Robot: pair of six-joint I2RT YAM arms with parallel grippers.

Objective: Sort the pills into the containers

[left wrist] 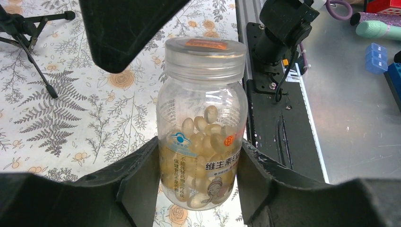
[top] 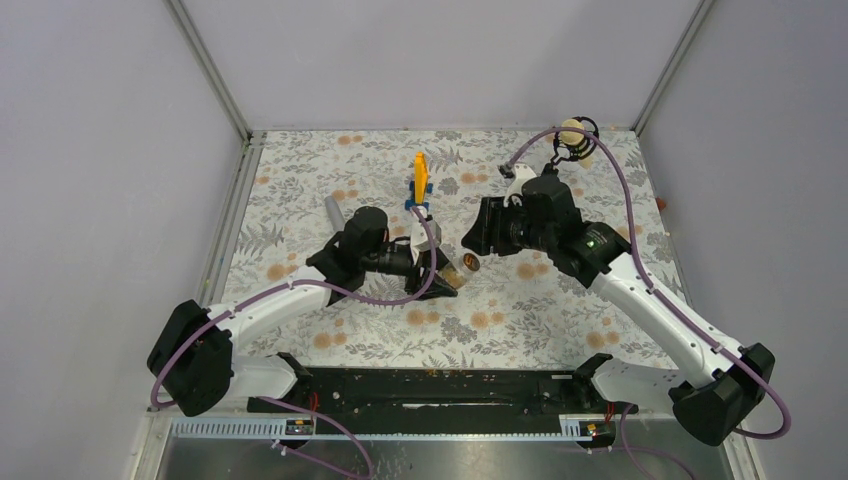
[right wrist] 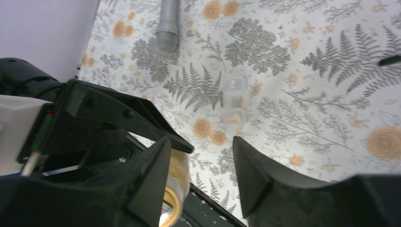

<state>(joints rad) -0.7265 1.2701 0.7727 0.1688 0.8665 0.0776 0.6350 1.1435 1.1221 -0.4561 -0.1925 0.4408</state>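
My left gripper (top: 445, 275) is shut on an amber-tan looking see-through jar (left wrist: 203, 127) half full of pale yellow softgel pills, with its clear lid (left wrist: 205, 52) on. It holds the jar tilted above the table, lid pointing toward the right arm; the jar also shows in the top view (top: 463, 266). My right gripper (right wrist: 199, 146) is open, its fingers level with the lid end of the jar (right wrist: 178, 182), which sits clear of its left finger (right wrist: 151, 175). A small colourless, nearly invisible container (right wrist: 235, 101) lies on the cloth beyond.
A grey tube (right wrist: 168, 23) lies at the far left of the floral cloth. An upright orange piece on a blue base (top: 420, 180) stands behind the left gripper. A microphone on a tripod (top: 575, 140) stands at the back right. A black rail (top: 430, 385) runs along the near edge.
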